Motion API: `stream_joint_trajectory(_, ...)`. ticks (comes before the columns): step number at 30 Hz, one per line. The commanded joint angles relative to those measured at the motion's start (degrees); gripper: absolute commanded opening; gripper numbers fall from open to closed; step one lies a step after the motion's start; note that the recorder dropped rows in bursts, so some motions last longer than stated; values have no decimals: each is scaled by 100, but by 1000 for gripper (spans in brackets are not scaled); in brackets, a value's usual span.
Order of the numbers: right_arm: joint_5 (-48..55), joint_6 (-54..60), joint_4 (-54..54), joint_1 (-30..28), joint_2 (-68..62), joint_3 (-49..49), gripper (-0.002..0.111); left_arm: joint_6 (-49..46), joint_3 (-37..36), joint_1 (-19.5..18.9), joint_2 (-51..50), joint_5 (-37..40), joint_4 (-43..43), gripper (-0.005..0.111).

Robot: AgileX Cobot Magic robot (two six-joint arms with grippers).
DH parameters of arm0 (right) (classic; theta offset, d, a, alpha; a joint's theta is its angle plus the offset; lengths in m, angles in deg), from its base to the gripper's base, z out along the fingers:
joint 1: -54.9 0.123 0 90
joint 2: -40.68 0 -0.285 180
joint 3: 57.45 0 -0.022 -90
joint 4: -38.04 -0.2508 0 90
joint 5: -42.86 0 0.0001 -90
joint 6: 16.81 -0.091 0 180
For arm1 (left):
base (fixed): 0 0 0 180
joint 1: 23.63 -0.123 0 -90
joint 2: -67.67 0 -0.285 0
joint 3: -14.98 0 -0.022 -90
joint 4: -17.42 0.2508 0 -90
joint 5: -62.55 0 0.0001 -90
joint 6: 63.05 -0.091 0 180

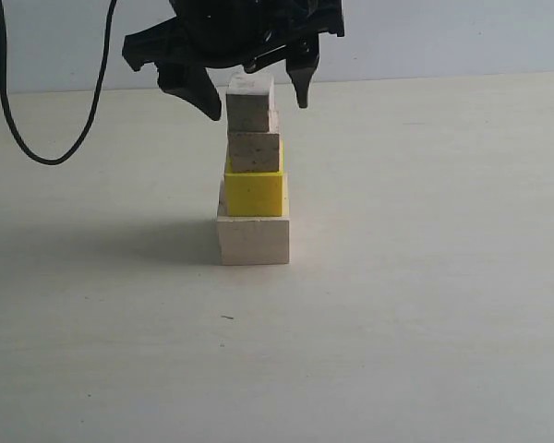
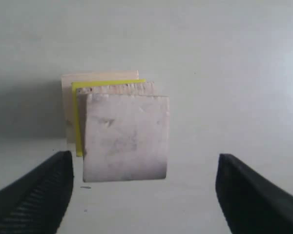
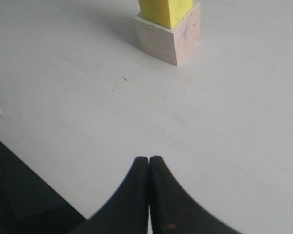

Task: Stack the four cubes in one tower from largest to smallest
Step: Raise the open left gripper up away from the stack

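From where I stand the tower looks built: the large pale wooden cube (image 1: 253,240) sits on the white table (image 1: 425,295), the medium bright yellow cube (image 1: 255,192) rests on it, the small pale wooden cube (image 1: 254,152) is on that, and the smallest greyish wooden cube (image 1: 249,103) is on top. The layers are not quite flush, each sitting a touch off the one below, but the column stands upright. The left gripper (image 1: 257,105) hangs over the top cube with its jaws wide apart, one at nine and one at three o'clock of it, neither touching it. I'd say all that is left is to close that gripper again and nudge the upper cubes into line. The right gripper (image 3: 149,160) is pressed together and empty, well apart from the tower at about four o'clock. A black cable (image 1: 37,152) hangs at ten o'clock, clear of everything.
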Motion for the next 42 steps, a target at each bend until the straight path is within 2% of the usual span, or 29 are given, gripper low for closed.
stream_joint_trajectory(1,-78,45,14,10,38,33,0,-60,-7,37,61,-17,-99,76)
stream_joint_trajectory(7,-78,45,14,10,38,33,0,-98,-7,37,61,-17,-138,71)
stream_joint_trajectory(42,-78,45,14,10,38,33,0,-222,-7,37,103,-17,-181,71)
